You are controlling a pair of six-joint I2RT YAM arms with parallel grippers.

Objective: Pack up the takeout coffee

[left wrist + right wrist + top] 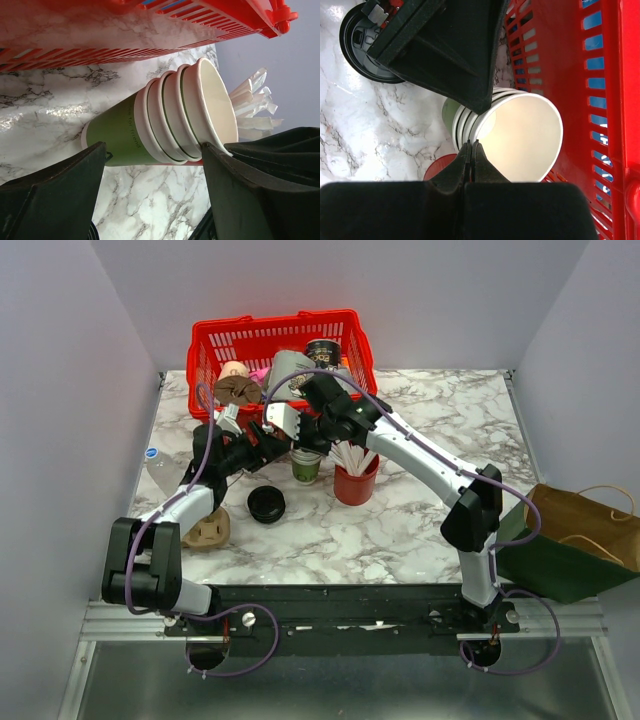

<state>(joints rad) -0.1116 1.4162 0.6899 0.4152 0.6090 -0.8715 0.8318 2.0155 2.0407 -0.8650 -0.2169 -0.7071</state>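
**Stack straddled, lid lying loose**

Left fingers [65, 192] are gaping wide either side of the upright stack [145, 127], clamping nothing. The black lid [266, 504] is lying flat on the table [400, 530], nearside of the stack, nearer the left arm. Right fingers [466, 172] are pressing shut at the top cup's [525, 135] rim from above. I can't make out a lidded green cup.

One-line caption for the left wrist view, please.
Open left gripper brackets the stack of green cups, red basket behind, white sticks beside.

Round black lid [266, 503] on table [420, 520]
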